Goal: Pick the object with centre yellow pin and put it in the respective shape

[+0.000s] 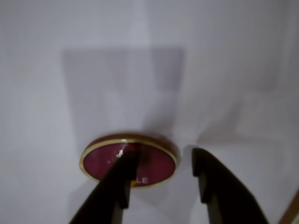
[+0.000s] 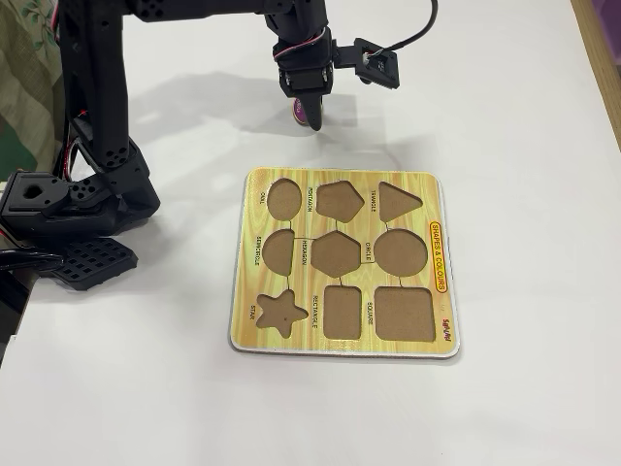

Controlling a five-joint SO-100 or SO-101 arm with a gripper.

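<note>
In the wrist view the object with centre yellow pin [image 1: 154, 163] lies flat on the white table: a purple oval with a tan rim and white letters near its front edge. My gripper [image 1: 161, 161] is open just above it. The left finger [image 1: 119, 182] covers the piece's middle, with a speck of yellow beside it. The right finger [image 1: 210, 182] stands past the piece's right rim. In the fixed view the gripper [image 2: 309, 115] hangs behind the yellow board [image 2: 439, 291], with only a purple sliver of the piece [image 2: 303, 115] showing. The respective shape [image 2: 283, 197], the oval cutout, is at the board's far left corner.
The board holds several other brown cutouts, among them a circle [image 2: 401, 252] and a semicircle [image 2: 278, 250]. The black arm base [image 2: 68, 199] stands at the left in the fixed view. The table's edge [image 2: 597, 44] runs along the far right.
</note>
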